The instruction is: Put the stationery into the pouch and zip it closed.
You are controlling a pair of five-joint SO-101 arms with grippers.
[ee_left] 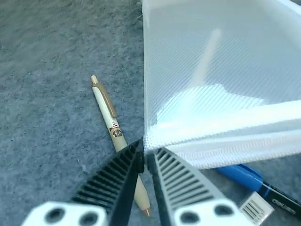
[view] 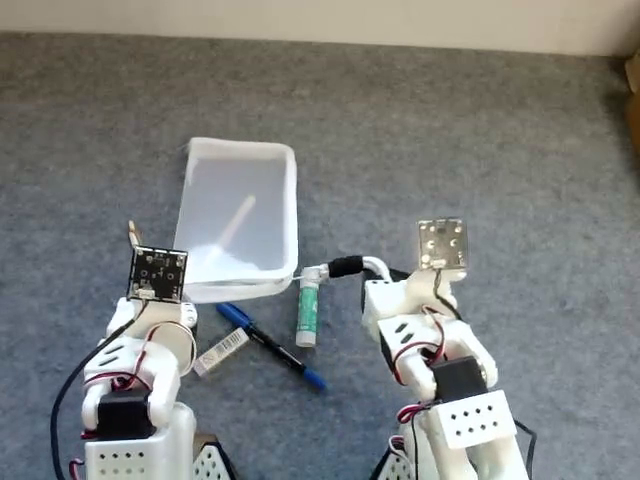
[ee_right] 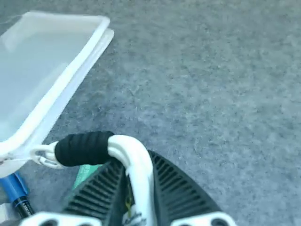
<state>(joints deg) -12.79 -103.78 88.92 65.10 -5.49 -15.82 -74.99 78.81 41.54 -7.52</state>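
The left claw [ee_left: 146, 150] pinches a corner of the pouch [view: 240, 210] at centre frame and the right claw [ee_right: 135, 162] grips its zip loop [ee_right: 84, 148], so pulling now may shut it with glue stick [view: 308, 312] and blue pen [view: 270, 345] lying outside.
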